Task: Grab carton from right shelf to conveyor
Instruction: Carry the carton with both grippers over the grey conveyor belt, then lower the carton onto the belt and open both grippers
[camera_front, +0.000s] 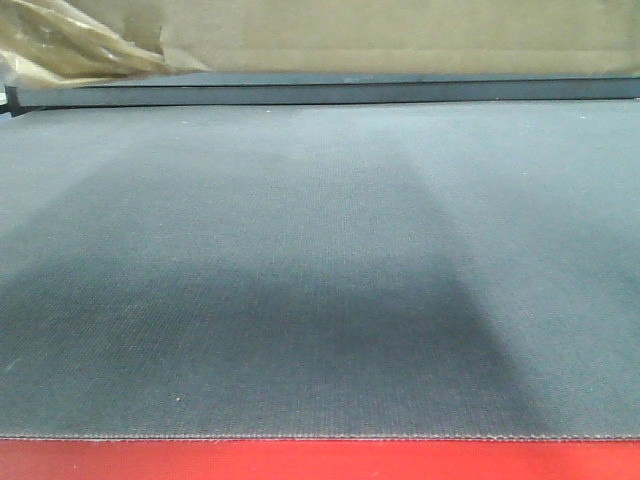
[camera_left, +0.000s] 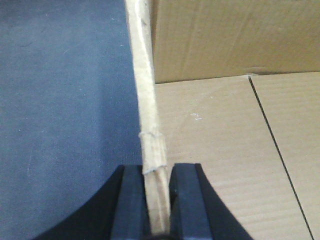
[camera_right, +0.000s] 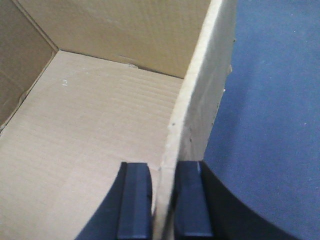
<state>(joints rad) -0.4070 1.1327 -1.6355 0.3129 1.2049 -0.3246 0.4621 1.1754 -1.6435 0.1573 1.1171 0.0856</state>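
Left wrist-mounted: left gripper (camera_left: 157, 175) pinching carton (camera_left: 225, 145) wall (right gripper (camera_right: 162, 172) likewise); best lowered level onto conveyor (camera_front: 320, 250), released together.

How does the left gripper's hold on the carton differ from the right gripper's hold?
The left gripper has the conveyor on its left and the inside of the carton on its right; the right gripper has them mirrored. Beside the left gripper the carton floor shows a dark flap seam; beside the right gripper it looks unbroken. Both are shut on an upright carton wall.
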